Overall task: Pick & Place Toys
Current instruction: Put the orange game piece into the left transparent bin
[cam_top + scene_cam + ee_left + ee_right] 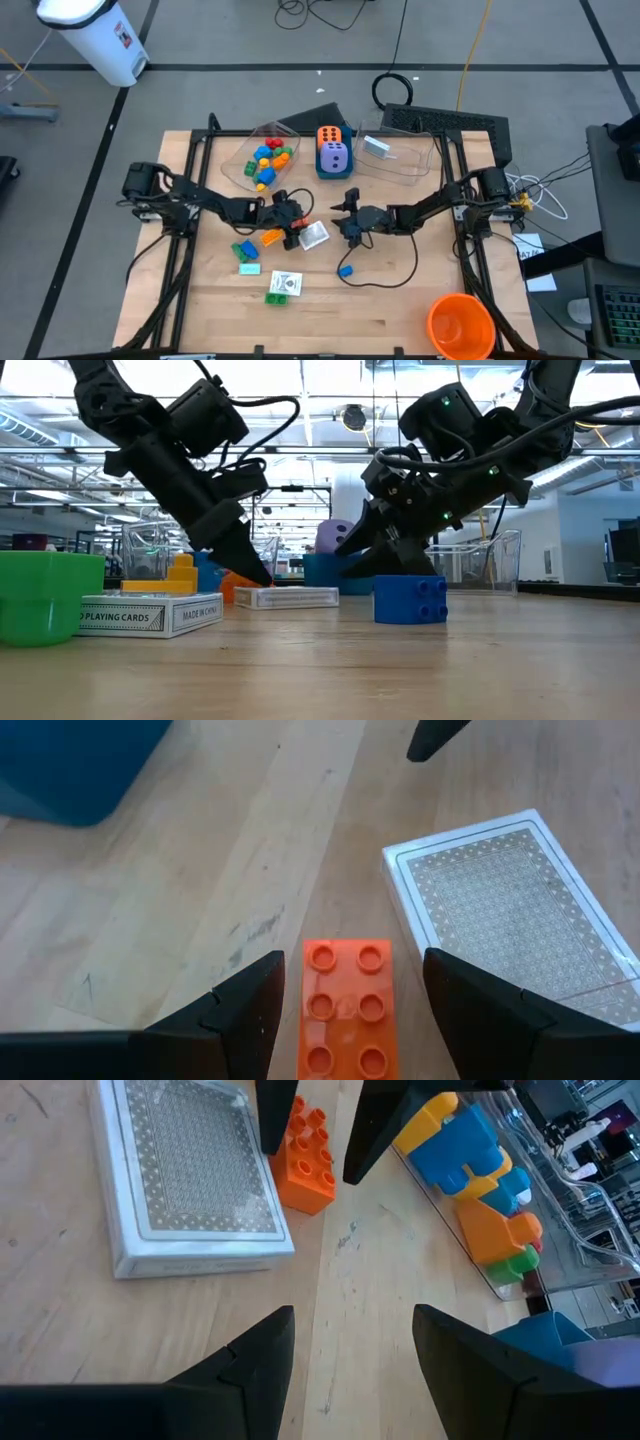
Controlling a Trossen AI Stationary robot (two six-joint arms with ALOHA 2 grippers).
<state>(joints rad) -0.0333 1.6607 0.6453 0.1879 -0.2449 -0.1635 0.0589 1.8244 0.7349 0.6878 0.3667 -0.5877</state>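
An orange brick [345,1010] lies studs up on the wooden table [400,300], beside a white card pack [510,910] that lies flat. My left gripper [352,958] is open and slants down over the brick, one finger on each long side, with a gap showing on both sides. In the right wrist view those fingers flank the orange brick [305,1155]. My right gripper [352,1315] is open above bare table, facing the left gripper, with nothing between its fingers. A blue brick [346,270] rests on the table nearer the front.
At the back stand a clear tub [265,160] with several bricks, a blue box [333,150] holding an orange and a purple die, and another clear tub [395,155]. A green brick [245,250] and card boxes [283,285] lie front left. An orange cup [460,325] stands front right.
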